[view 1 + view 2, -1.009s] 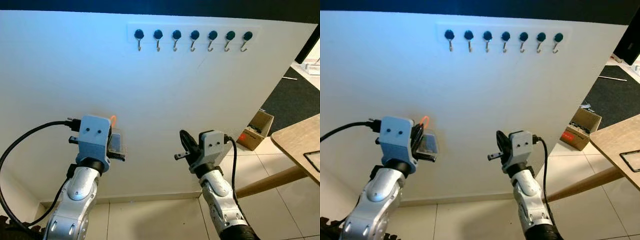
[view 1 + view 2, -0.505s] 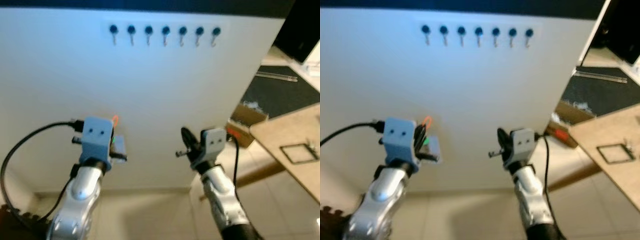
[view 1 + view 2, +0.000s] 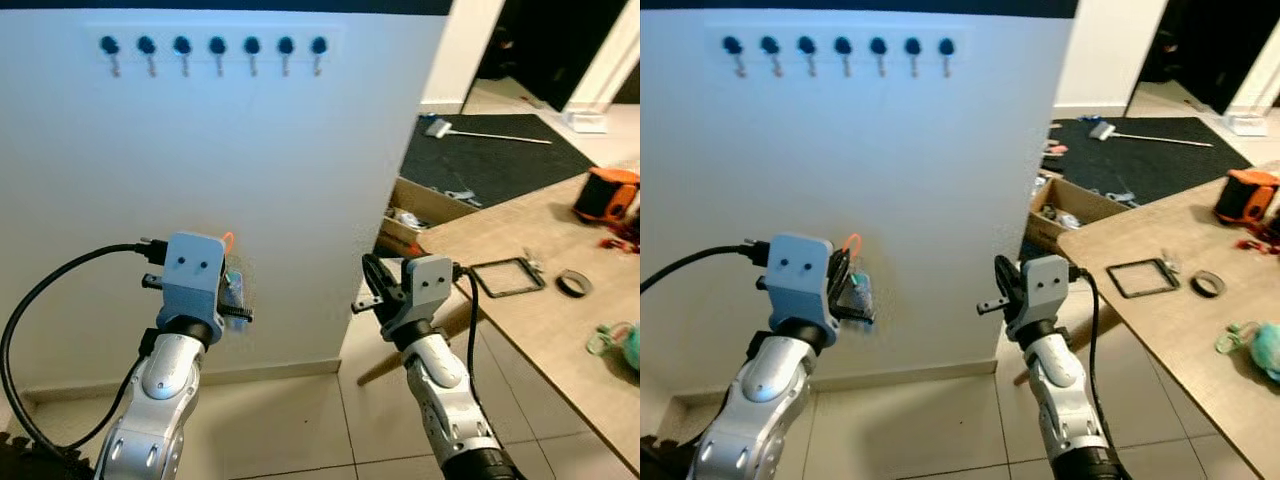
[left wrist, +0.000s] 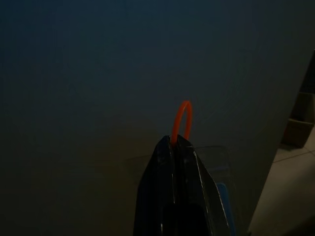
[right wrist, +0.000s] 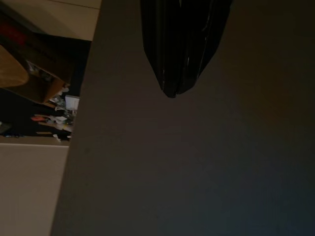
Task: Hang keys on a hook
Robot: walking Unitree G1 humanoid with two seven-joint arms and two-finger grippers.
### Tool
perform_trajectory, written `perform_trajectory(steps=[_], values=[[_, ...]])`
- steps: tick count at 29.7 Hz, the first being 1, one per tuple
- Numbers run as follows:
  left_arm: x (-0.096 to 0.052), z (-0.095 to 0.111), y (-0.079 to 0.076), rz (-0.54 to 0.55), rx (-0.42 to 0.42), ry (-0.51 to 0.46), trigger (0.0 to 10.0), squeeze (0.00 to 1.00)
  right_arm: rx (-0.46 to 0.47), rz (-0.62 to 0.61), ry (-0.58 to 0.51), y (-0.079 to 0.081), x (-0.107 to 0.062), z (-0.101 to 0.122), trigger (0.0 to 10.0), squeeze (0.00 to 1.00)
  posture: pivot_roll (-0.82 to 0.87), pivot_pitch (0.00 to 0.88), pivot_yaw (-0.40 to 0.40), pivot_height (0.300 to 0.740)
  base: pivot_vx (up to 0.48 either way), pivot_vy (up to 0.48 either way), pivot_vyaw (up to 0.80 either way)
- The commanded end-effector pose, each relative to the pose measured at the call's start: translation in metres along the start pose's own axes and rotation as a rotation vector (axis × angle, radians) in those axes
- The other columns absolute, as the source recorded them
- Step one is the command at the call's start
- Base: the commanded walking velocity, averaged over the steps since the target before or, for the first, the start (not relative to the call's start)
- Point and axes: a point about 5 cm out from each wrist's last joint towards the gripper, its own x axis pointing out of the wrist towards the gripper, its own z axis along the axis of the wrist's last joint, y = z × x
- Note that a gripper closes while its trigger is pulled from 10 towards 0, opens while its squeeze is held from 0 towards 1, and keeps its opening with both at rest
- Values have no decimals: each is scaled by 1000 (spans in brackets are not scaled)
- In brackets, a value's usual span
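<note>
A: Left gripper [image 4: 175,142] — state?

B: Fingers pressed together, pinching the keys [image 4: 183,119]. In the left wrist view an orange ring loops up from between the tips, and a clear tag with a blue edge lies along one finger. From the head views the same orange loop [image 3: 849,242] pokes out beside the blue wrist housing, held in front of the white wall [image 3: 300,200].

A: Height?

B: Low on the wall, well below the hook rail [image 3: 215,46]. The rail sits near the top of the wall: seven dark-capped hooks in a row, all bare as far as I can see.

A: Right gripper [image 5: 172,91]?

B: Raised beside the left one, also facing the wall. Right wrist view is dark; the two black fingers look closed tip to tip, nothing between them. In the right eye view it sits near the wall's outer corner [image 3: 1002,285].

A: Surroundings?

B: To the robot's right, a wooden counter [image 3: 520,330] with a black square frame [image 3: 503,277], a small dark ring [image 3: 571,284], an orange-and-black item [image 3: 606,196] at the far end, something teal [image 3: 1265,347] at the near edge. Past the wall corner, an open cardboard box [image 3: 425,205] on the floor by a dark rug [image 3: 490,160]; a long-handled tool [image 3: 485,133] lies on the rug. Beige tile floor [image 3: 280,430] below the arms.
</note>
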Motion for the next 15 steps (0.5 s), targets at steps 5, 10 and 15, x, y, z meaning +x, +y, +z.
perform_trajectory(steps=[5, 10, 15], values=[[-1, -4, 0, 2, 8, 21, 10000, 0, 8, 17, 26, 5, -3, -4, 10000, 0, 257, 173, -43, 740, 0, 0, 0], [3, 3, 4, 19, 5, -15, 10000, 0, 8, 21, 20, 6, -2, -3, 10000, 0, 258, 172, -42, 740, 0, 0, 0], [25, 34, 1, -49, -46, -147, 10000, 0, 5, 28, 17, 8, 0, -2, 10000, 0, 248, 179, -44, 740, 0, 0, 0]])
